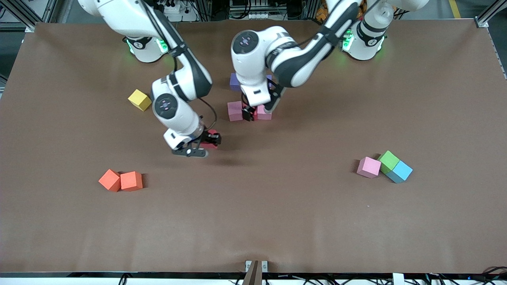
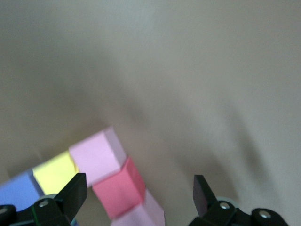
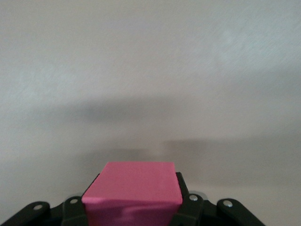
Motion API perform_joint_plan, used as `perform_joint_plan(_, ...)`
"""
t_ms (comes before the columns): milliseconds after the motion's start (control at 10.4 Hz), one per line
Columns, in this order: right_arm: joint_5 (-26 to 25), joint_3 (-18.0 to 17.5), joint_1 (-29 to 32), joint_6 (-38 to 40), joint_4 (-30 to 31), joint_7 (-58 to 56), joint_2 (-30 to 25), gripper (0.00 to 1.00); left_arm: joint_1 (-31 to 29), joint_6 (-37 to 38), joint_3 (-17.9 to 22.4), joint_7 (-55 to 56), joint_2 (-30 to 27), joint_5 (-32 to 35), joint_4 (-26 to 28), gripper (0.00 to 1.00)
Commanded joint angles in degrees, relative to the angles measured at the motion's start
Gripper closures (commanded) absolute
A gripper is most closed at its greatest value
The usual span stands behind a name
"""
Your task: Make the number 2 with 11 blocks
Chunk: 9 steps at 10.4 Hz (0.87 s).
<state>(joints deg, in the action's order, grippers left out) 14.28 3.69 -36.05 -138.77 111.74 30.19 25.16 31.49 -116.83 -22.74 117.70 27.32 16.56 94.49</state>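
While right gripper (image 1: 206, 143) is clamping crimson block (image 3: 133, 190) above bare table (image 1: 277, 206), left gripper (image 1: 259, 111) is hovering wide-jawed over started number 2 (image 1: 249, 111), mid-table, near robot bases.

Brown table (image 1: 277, 221), metal frame rails (image 1: 489, 16) at corners, cables (image 1: 178, 8) along the edge
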Motion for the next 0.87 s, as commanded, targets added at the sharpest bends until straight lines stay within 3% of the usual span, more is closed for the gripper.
perform_joint_plan(0,-1.28,-0.09,-3.22,-2.73,0.50,4.87,0.59,0.82,-5.45,2.65,-0.55,-11.82,-2.53,0.40,1.05,0.00)
perform_joint_plan(193,-1.36,0.00,-5.43,-4.66,0.76,7.15,1.38,0.83,-11.86,7.21,-1.51,-25.87,-3.58,0.31,1.22,0.00)
perform_joint_plan(386,-1.63,-0.09,-7.01,-8.35,2.77,7.69,2.00,0.83,-17.23,7.67,-1.87,-38.00,-5.25,0.22,2.10,0.00)
perform_joint_plan(772,-1.89,0.17,-10.27,-8.63,3.57,7.69,3.32,0.83,-24.80,6.97,-0.38,-64.56,-7.36,0.05,2.19,0.00)
